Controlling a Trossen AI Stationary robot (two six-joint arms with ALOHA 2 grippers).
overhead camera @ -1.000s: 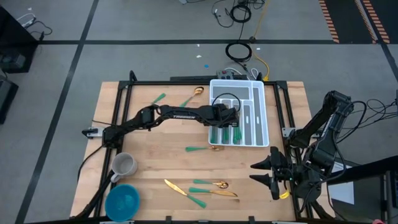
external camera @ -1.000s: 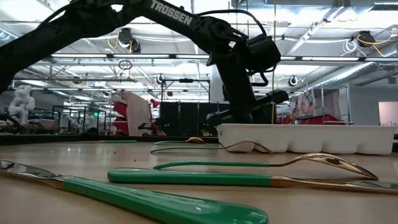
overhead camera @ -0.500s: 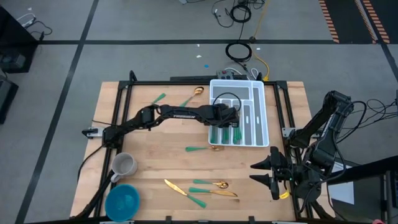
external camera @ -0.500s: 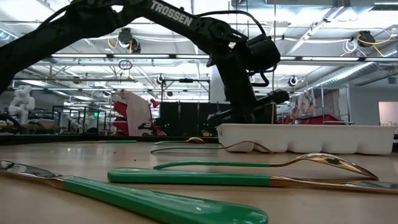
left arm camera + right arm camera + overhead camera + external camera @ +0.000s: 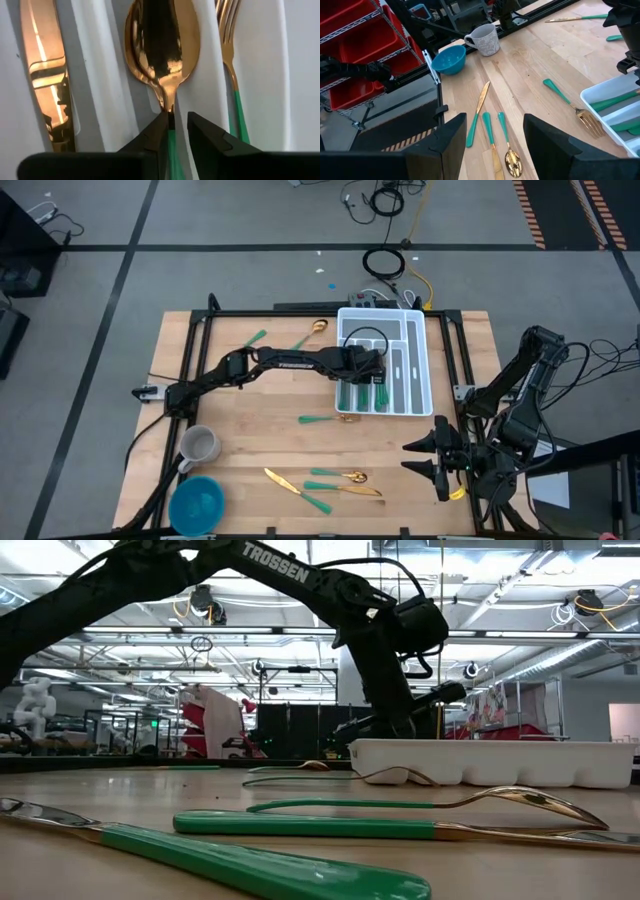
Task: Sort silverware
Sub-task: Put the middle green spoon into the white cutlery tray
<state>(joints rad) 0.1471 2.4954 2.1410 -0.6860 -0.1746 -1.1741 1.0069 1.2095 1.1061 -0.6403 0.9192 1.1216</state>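
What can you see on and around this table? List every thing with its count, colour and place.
Loose silverware: six, gold heads and green handles; two at the table's far side, one fork in the middle, three at the near edge.
Silverware in the tray: several, count unclear; a knife, a spoon and a fork show.
Tray: one, white, far right of the table.
Mug: one, grey, near left.
Bowl: one, blue, near left corner.
Cables: black and yellow, on the floor beyond the table.
Left gripper: open, over the tray, astride the spoon's handle.
Right gripper: open, at the table's near right edge.
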